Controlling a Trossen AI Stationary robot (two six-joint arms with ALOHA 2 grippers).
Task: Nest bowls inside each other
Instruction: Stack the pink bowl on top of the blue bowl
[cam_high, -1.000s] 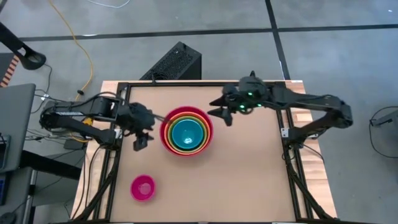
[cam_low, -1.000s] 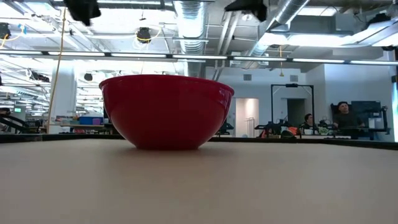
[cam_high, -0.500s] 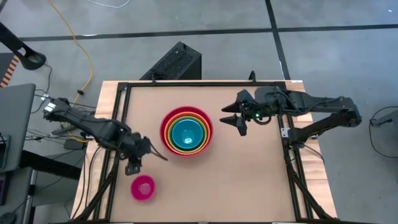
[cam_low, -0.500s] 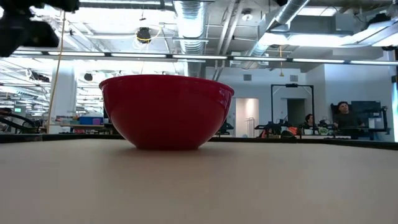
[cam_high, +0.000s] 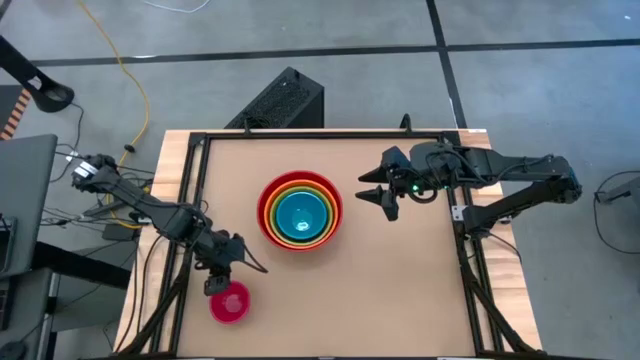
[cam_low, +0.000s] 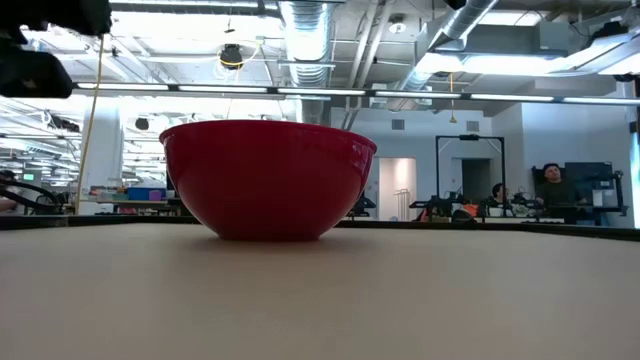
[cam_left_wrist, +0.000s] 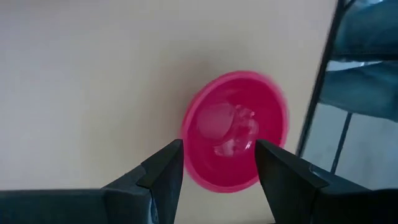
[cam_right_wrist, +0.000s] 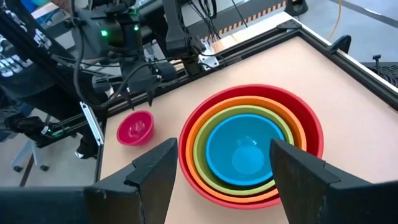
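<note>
Near the table's (cam_high: 400, 290) 7 o'clock corner, high view: small pink bowl (cam_high: 229, 303) sits alone, close to the left frame rail (cam_high: 188, 215) and the near edge. Left gripper (cam_high: 222, 270) hovers just above it at the bowl's 12 o'clock, fingers part open, holding nothing. Left wrist view: pink bowl (cam_left_wrist: 236, 130) shows between and beyond the 2 dark fingers (cam_left_wrist: 163, 169), upright, no contact visible; frame rail (cam_left_wrist: 320, 87) runs just past its far rim, so little room on that side.

Stack of 4 nested bowls (cam_high: 300, 212) sits center-left of the table: red outermost (cam_high: 267, 200), then orange, green, blue (cam_high: 300, 215) innermost. Bare tabletop all around the stack; widest free area runs from 3 to 6 o'clock of it. Pink bowl lies at the stack's 7 o'clock, well apart.

Right gripper (cam_high: 372, 192) hangs at the stack's 3 o'clock, near but not touching the red rim, fingers part open, empty. Right wrist view: stack (cam_right_wrist: 252, 146) lies between its 2 fingers (cam_right_wrist: 155, 174), pink bowl (cam_right_wrist: 135, 128) beyond near the table's edge, left arm (cam_right_wrist: 140, 74) above that.

Low view: red bowl (cam_low: 268, 178) rests flat on the tabletop, open surface to both sides and in front. Dark arm part (cam_low: 45, 45) at the upper left corner. People (cam_low: 550, 185) sit far back in the room.
</note>
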